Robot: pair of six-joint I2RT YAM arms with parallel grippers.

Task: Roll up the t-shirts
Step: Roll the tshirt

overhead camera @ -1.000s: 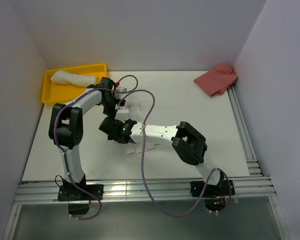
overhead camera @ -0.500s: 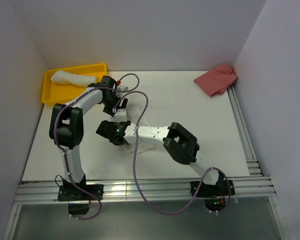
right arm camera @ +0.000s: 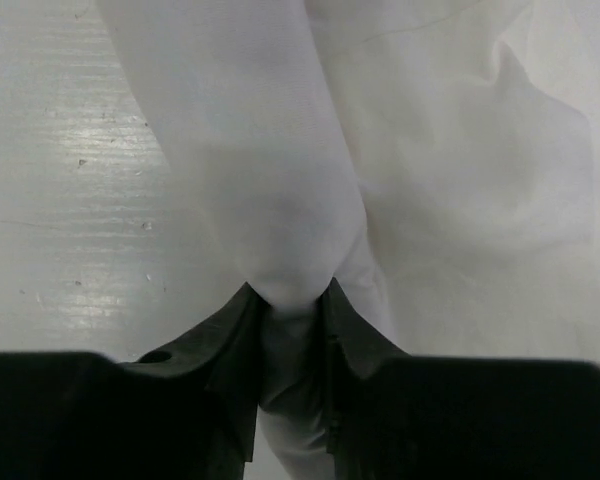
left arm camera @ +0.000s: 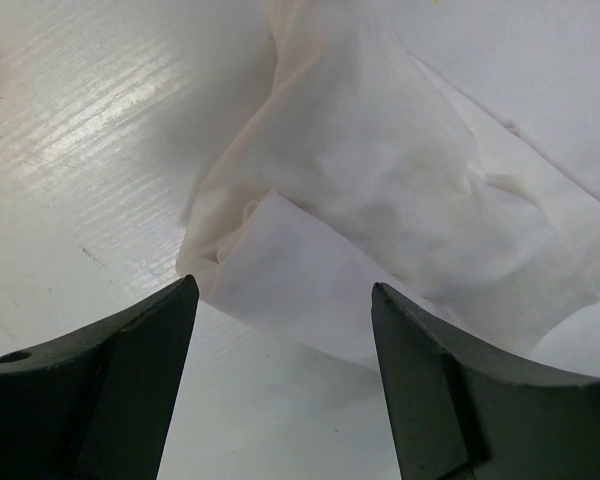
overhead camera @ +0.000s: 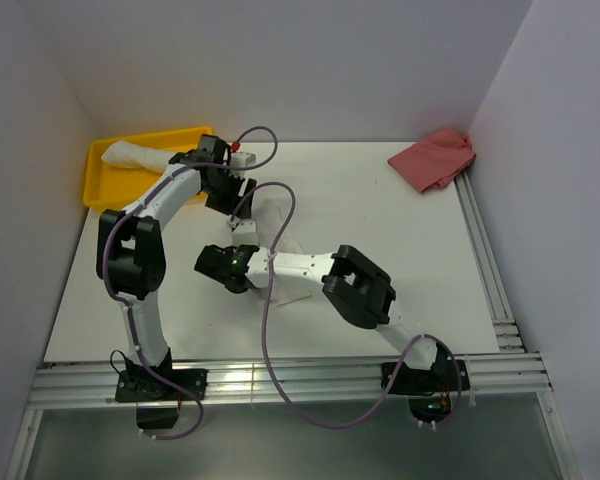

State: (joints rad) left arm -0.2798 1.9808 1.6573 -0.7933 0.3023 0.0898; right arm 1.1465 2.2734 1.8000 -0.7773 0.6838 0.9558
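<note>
Pulled back toward the far left, the left gripper [overhead camera: 232, 192] hangs with jaws apart over the white t-shirt's [left arm camera: 380, 200] crumpled edge, holding nothing. Only the right wrist view shows the right gripper [right arm camera: 292, 300] pinched on a fold of that shirt, mid-table. Overhead, a rolled t-shirt [overhead camera: 140, 155] lies in the yellow tray [overhead camera: 95, 188], far left.

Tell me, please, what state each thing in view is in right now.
Shirt: crumpled on the table, not rolled, one fold pinched.
Rolled shirt: rolled, lying in the tray.
Tray: holds the one roll.
Red cloth: bunched at the table's far right corner.
Left jaws: open, empty, over the shirt's edge.
Right jaws: shut on the shirt.
</note>
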